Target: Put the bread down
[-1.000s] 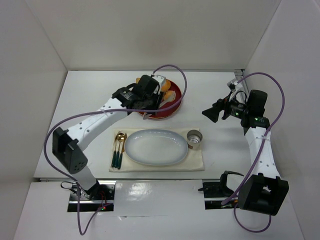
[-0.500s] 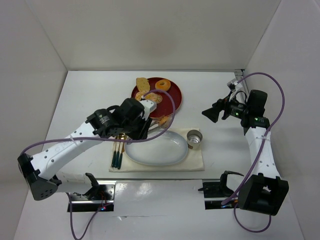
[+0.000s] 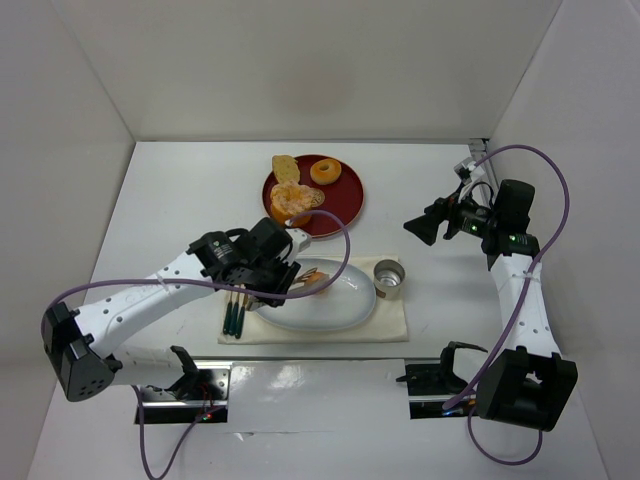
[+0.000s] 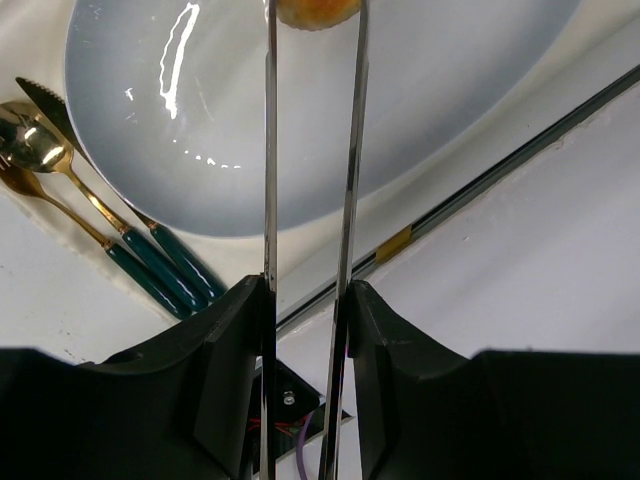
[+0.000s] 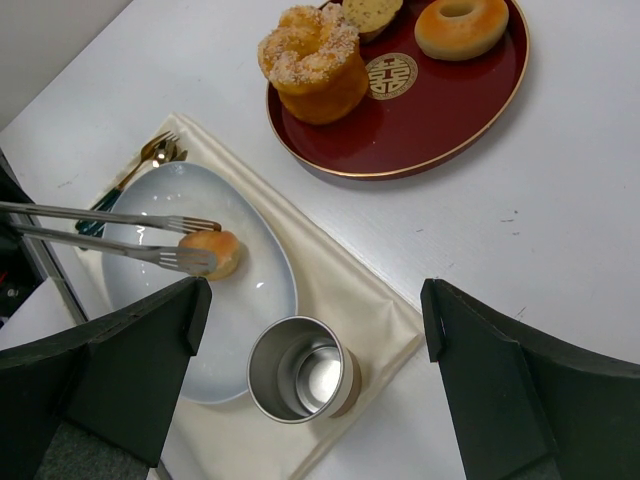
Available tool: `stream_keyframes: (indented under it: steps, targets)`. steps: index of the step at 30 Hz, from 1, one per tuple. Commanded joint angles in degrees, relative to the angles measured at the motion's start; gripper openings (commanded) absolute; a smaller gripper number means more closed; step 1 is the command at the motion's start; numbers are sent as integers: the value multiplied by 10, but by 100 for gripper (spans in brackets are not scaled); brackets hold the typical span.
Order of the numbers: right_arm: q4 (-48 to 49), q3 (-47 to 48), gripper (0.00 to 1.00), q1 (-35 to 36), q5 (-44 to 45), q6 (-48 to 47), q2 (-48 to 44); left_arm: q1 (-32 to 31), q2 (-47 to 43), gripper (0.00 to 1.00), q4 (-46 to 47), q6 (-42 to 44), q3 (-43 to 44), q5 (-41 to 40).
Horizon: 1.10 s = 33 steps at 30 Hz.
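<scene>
White matte table (image 3: 180, 200), boxed on three sides by plain white walls (image 3: 300, 60).

Item: placemat (image 5: 330, 270), cream cloth, rectangular, lying flat by the table's near edge.
Item: plate (image 5: 250, 300), oval, glossy pale glaze, on the placemat.
Item: the bread (image 5: 213, 250), small smooth domed bun, golden-orange, over the plate's middle. Whether it touches the glaze cannot be told.
Item: tongs (image 5: 185, 259), thin bright metal with toothed tips, pinching the bread from both sides.
Item: left gripper (image 4: 307, 290), black, jaws pressed against the two tong arms and holding them.
Item: right gripper (image 3: 424, 226), black, jaws spread wide and holding nothing, raised over the table's right side, well apart from the plate.
Item: cup (image 5: 303, 372), brushed metal, upright, just beside the plate's right end.
Item: cutlery (image 4: 150, 250), gold heads and teal handles, side by side at the plate's left.
Item: tray (image 5: 400, 150), round, red lacquer with a gold rim line, beyond the placemat. It carries a sugared pastry (image 5: 313, 60), a ring donut (image 5: 460, 27) and a pale slice (image 5: 370, 12).

Open white surface lies to the left of the tray and between the tray and the right gripper.
</scene>
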Motion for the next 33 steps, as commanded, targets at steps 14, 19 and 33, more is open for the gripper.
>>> stream_keyframes:
  steps: [14, 19, 33]
  targets:
    - [4, 20, 100, -3, -8, -7, -3, -3, -15, 54, 10, 1, 5, 15]
    - [4, 20, 100, -3, -8, -7, -3, -3, -20, 57, 4, 1, 11, 15]
    - [4, 20, 100, -3, -8, -7, -3, -3, -31, 67, -1, 1, 16, 15]
